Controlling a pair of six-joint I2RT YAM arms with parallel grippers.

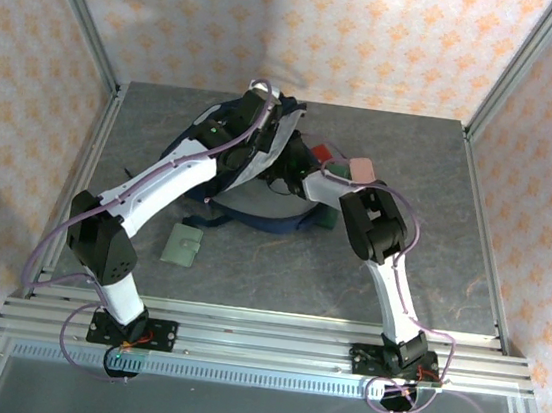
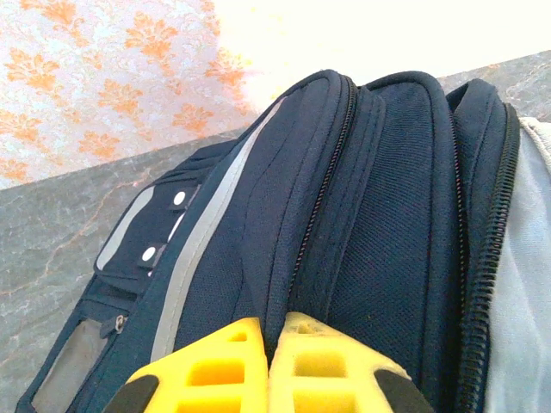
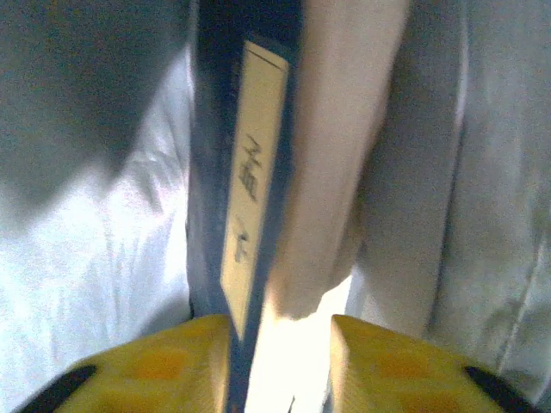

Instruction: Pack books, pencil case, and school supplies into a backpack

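The navy backpack [image 1: 200, 135] lies at the back middle of the table. My left gripper [image 1: 262, 129] is shut, its yellow fingers [image 2: 215, 370] pinching the backpack's rim [image 2: 293, 258] beside a zipper. My right gripper [image 1: 285, 177] reaches into the bag's mouth. In the right wrist view it [image 3: 280, 331] stands open around a dark blue book [image 3: 207, 129] with a yellow label [image 3: 254, 172] and pale page edges, set upright against the pale lining [image 3: 86, 258]. The spine rests by one finger and a bright gap separates the book from the other. The pink pencil case [image 1: 362, 167], a red square [image 1: 321, 154] and a dark green item [image 1: 337, 167] lie right of the bag.
A pale green wallet [image 1: 183, 246] lies on the grey table [image 1: 277, 277] in front of the bag's left side. Metal frame posts and patterned walls enclose the table. Backpack straps [image 1: 209, 220] trail toward the near side.
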